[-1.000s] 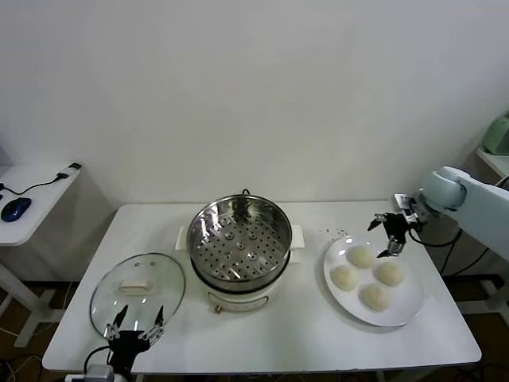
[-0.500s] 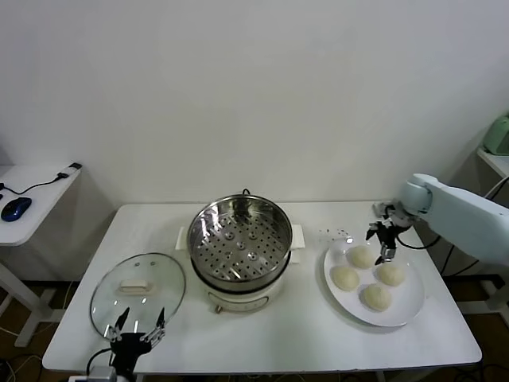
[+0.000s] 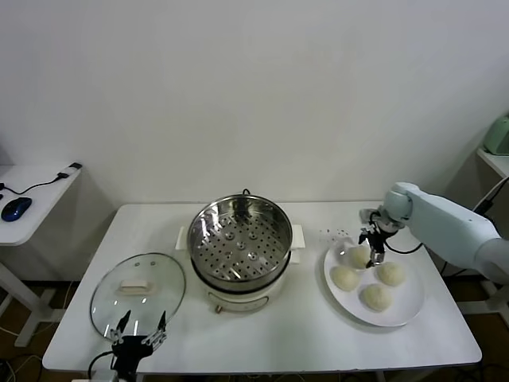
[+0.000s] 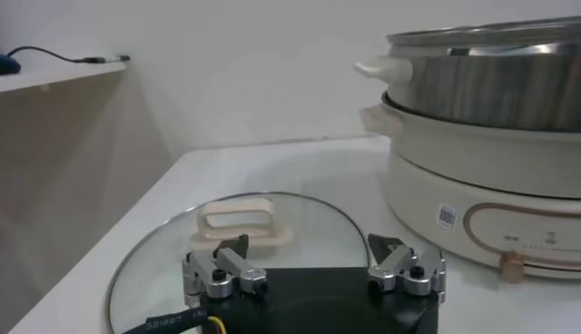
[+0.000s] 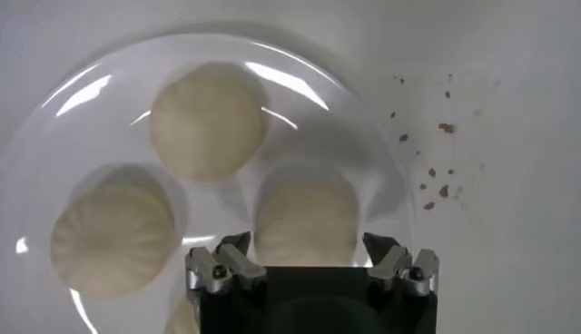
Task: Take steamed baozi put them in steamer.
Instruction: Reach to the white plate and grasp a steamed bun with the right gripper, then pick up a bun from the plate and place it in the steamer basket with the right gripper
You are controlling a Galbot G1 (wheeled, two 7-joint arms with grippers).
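Observation:
Four cream-white baozi lie on a white plate (image 3: 407, 305) at the table's right: one at the back left (image 3: 355, 256), one at the front left (image 3: 344, 277), one at the back right (image 3: 390, 273), one at the front (image 3: 375, 297). My right gripper (image 3: 371, 247) is open just above the back-left bun; in the right wrist view the bun (image 5: 304, 218) sits between the spread jaws of the gripper (image 5: 310, 247), apart from them. The steel steamer (image 3: 238, 239) stands empty mid-table. My left gripper (image 3: 139, 334) is open and parked at the front left.
The glass lid (image 3: 137, 290) with its white handle (image 4: 236, 218) lies flat left of the steamer (image 4: 490, 82), just beyond my left gripper (image 4: 309, 243). Dark crumbs (image 3: 334, 233) dot the table between steamer and plate. A side desk with a mouse (image 3: 14, 208) stands far left.
My right gripper has moved left and down, from beyond the plate's back right edge to over the back-left bun. The left gripper has sunk slightly.

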